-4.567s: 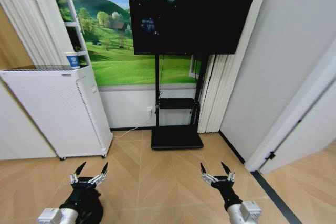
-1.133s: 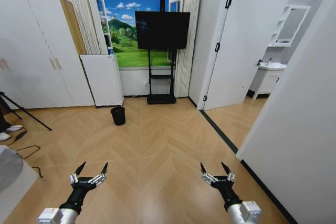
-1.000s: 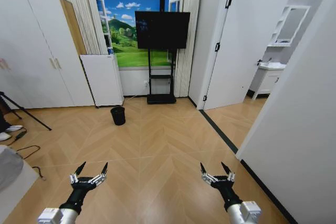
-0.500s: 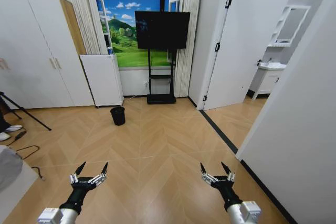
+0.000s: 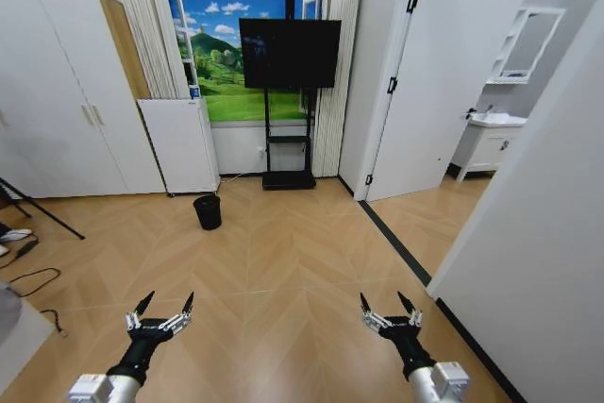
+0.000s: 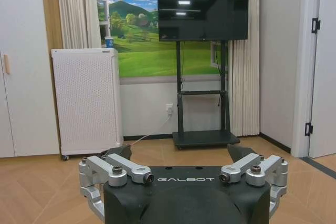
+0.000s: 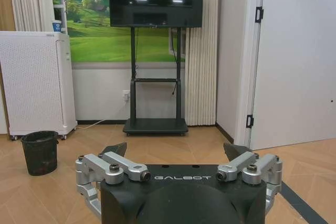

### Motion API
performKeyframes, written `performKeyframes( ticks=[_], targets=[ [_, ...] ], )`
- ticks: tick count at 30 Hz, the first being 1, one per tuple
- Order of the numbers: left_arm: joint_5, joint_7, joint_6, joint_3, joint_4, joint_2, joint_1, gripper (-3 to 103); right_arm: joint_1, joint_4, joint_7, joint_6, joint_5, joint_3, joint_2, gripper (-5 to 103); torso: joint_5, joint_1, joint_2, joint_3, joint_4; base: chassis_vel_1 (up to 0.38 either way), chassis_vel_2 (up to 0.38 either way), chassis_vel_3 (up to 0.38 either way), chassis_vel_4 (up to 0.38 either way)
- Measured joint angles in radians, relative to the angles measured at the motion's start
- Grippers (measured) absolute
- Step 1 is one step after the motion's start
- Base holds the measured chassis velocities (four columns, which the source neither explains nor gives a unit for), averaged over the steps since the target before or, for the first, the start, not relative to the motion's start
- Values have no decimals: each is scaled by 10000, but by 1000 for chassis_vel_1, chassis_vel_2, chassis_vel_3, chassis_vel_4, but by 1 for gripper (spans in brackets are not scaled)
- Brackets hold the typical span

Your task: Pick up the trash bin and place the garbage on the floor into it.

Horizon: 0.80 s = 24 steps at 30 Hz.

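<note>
Standing upright, the trash bin [image 5: 207,211] opens upward; far from both end effectors.

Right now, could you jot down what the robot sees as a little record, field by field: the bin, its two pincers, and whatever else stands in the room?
trash bin: black wastebasket, upright on the wood floor, across the room near the white perforated appliance
left pincer: open, empty, held low over the floor
right pincer: open, empty, held low over the floor
garbage: none visible on the floor
far wall: dark TV on a black stand, landscape mural behind
cup: blue-and-white paper cup on top of the appliance
</note>
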Motion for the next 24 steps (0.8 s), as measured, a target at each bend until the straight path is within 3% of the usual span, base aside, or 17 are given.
performKeyframes(
  ticks=[7, 13, 20, 21, 24],
  targets=[
    [0, 0, 0, 0, 0, 0, 2, 100, -4, 0, 0, 0, 0, 0, 0, 100, 4, -14, 3, -6, -3, 30, 10, -36, -38],
    [0, 0, -1, 0, 0, -1, 4, 100, -5, 0, 0, 0, 0, 0, 0, 100, 2, -16, 4, -6, -1, 182, 2, -170, 32],
    [0, 0, 0, 0, 0, 0, 2, 100, -4, 0, 0, 0, 0, 0, 0, 100, 7, -14, 5, -6, -3, 238, 113, -210, -140],
    [0, 0, 0, 1, 0, 0, 2, 100, -4, 1, 0, 0, 0, 0, 0, 100, -8, -12, 4, -4, -1, 280, 175, -265, -159],
    [0, 0, 0, 0, -1, 0, 2, 100, -3, 1, 0, 0, 0, 0, 0, 100, 8, -11, 3, -4, -1, 300, 230, -296, -206]
  ],
)
